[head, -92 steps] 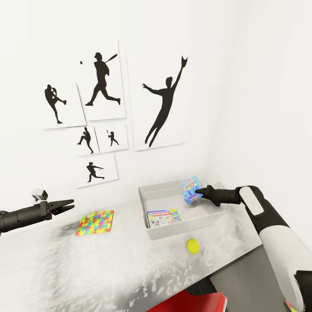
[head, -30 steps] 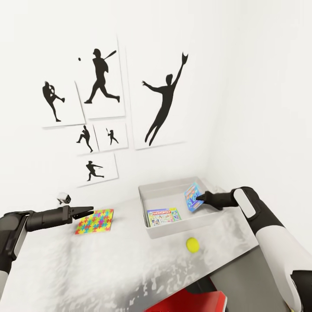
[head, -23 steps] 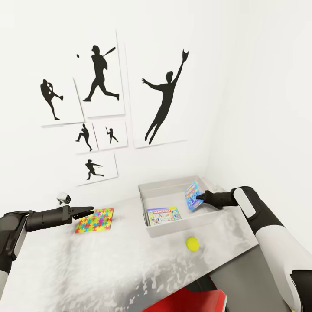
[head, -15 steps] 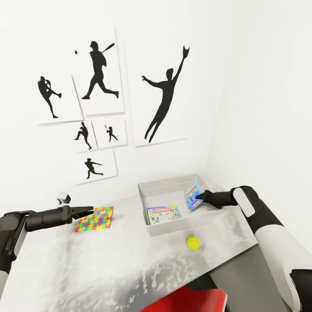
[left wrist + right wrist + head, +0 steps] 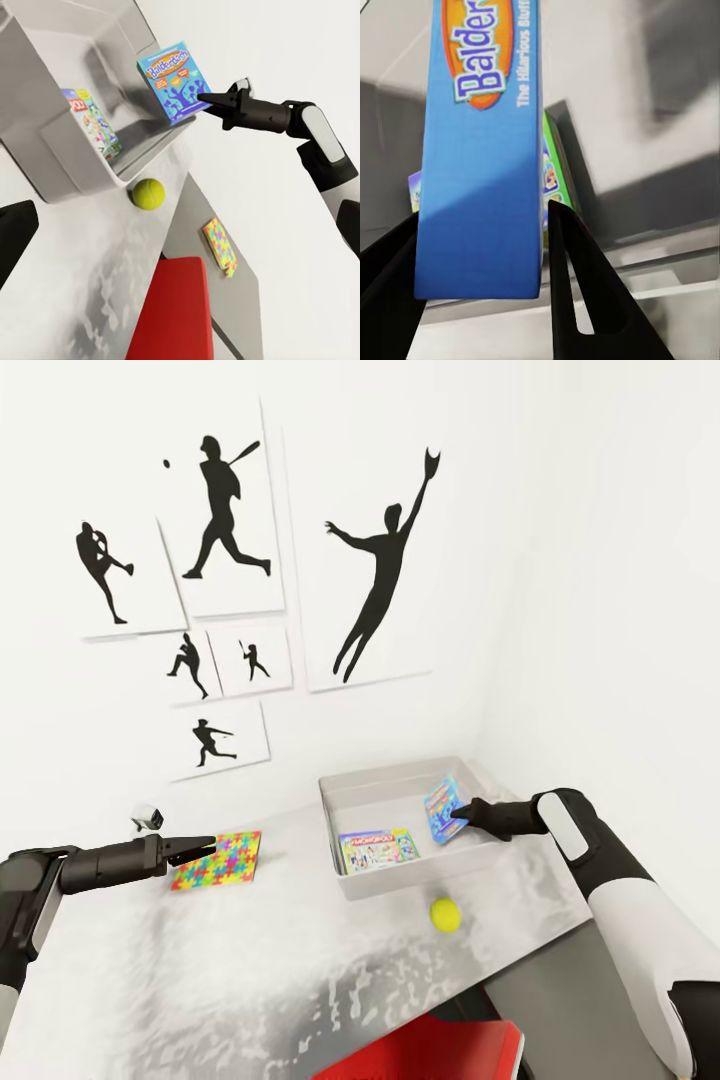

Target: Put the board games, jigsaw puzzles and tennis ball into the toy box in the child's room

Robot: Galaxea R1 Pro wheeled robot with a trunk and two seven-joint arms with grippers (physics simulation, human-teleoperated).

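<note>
Partly, right pincer (image 5: 462, 816) hides blue board game (image 5: 441, 810).

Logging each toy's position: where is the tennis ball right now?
In the head view the tennis ball lies on the table, just outside the toy box's near wall, right of centre and below the right gripper.

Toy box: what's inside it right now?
The shallow light-grey toy box holds a green-edged board game lying flat on its floor. The right claw holds a blue cartoon-printed board game tilted above the floor. The floor beneath the blue game is hidden.
</note>
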